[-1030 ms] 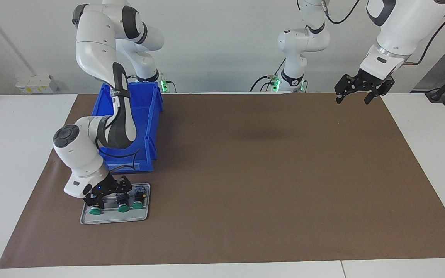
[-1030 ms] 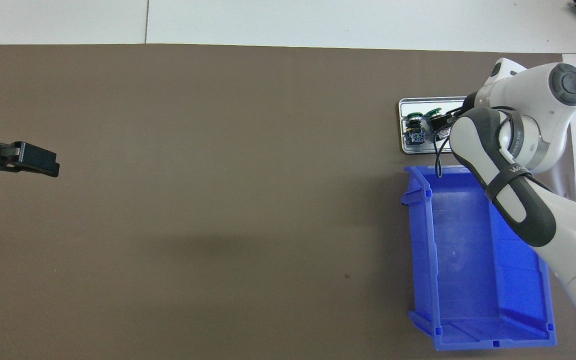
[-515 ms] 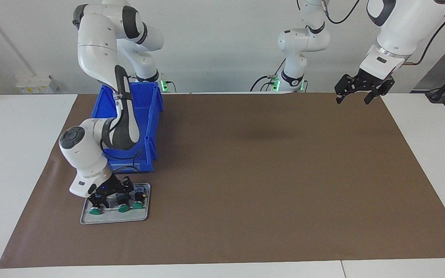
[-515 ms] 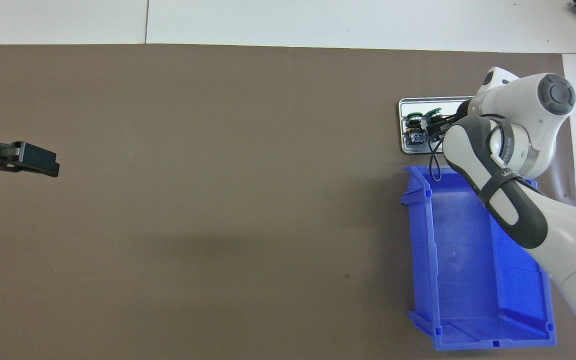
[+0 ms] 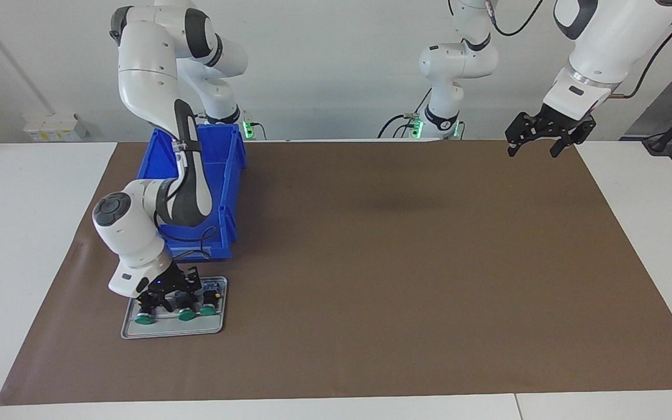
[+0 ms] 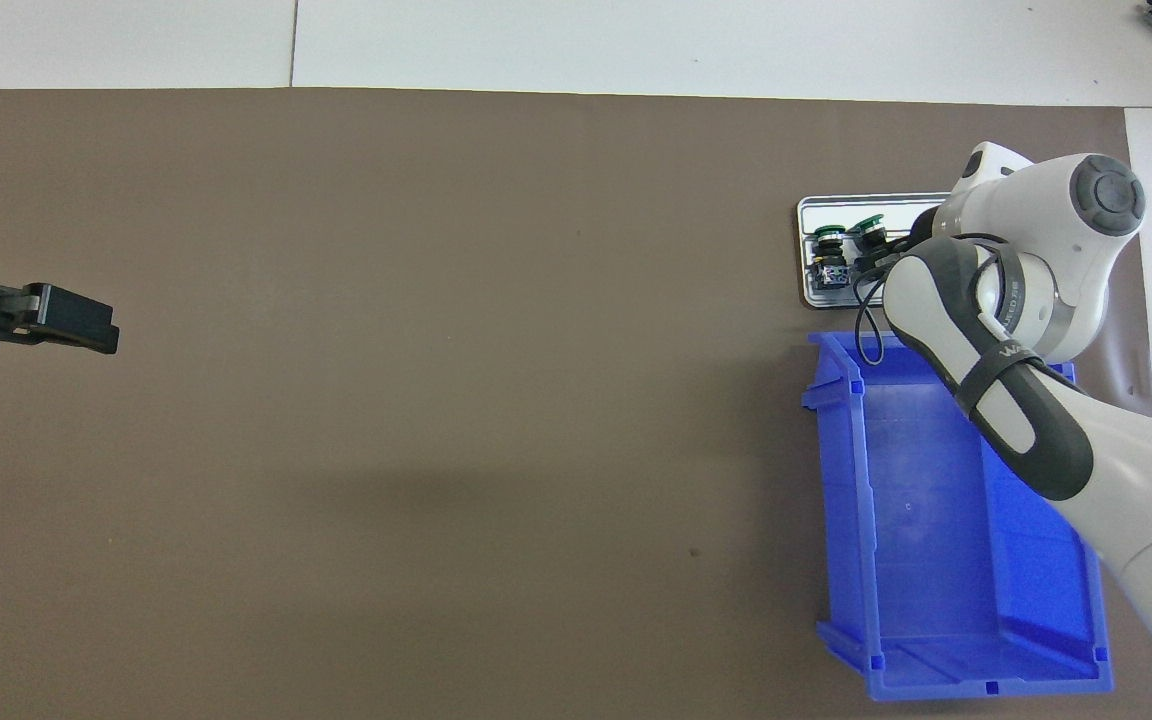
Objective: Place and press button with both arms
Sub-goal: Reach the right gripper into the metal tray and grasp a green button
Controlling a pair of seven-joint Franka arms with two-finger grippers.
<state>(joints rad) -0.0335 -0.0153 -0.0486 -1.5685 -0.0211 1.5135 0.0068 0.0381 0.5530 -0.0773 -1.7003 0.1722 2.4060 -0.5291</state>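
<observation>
Blue bin (image 5: 219, 175) on brown mat (image 5: 400, 262), grey tray (image 5: 172, 331) just beside it

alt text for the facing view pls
The right gripper is down over three green buttons on a grey tray, beside a blue bin. The left gripper waits in the air over the brown mat.

My right gripper (image 5: 168, 296) low, pointing down, forearm bent steeply, fingers unclear; my left gripper (image 5: 533, 142) raised, waiting, fingers spread apart.
</observation>
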